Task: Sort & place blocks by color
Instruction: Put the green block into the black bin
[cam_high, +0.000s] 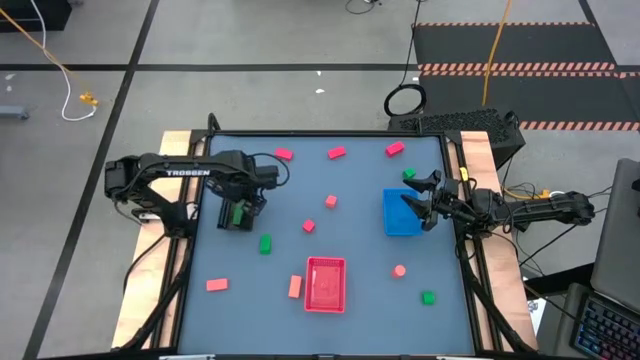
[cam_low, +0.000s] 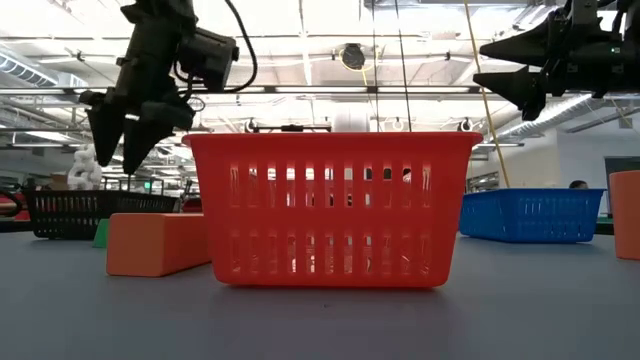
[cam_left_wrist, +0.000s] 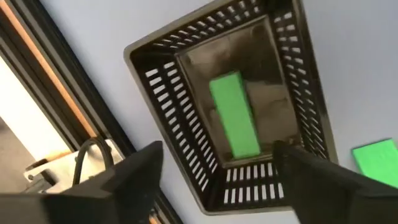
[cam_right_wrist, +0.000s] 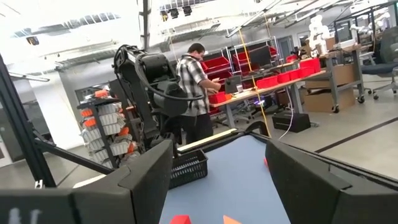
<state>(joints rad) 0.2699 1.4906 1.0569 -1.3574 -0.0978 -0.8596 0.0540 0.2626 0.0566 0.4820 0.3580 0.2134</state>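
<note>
My left gripper (cam_high: 238, 212) (cam_left_wrist: 217, 186) hangs open over the black tray (cam_high: 236, 214) (cam_left_wrist: 230, 106), touching nothing. One green block (cam_left_wrist: 235, 115) lies flat on that tray's floor. A second green block (cam_high: 265, 243) (cam_left_wrist: 376, 162) lies on the table just beside the tray. My right gripper (cam_high: 416, 197) (cam_right_wrist: 217, 180) is open and empty, raised over the blue tray (cam_high: 402, 215). Magenta blocks (cam_high: 284, 154), salmon blocks (cam_high: 216, 285) and green blocks (cam_high: 428, 297) lie scattered on the grey table.
The red tray (cam_high: 326, 284) (cam_low: 330, 210) stands near the table's near edge, with a salmon block (cam_high: 295, 287) (cam_low: 155, 243) beside it. A green block (cam_high: 409, 174) lies just beyond the blue tray (cam_low: 530, 215). A person (cam_right_wrist: 196, 93) stands in the room beyond the table.
</note>
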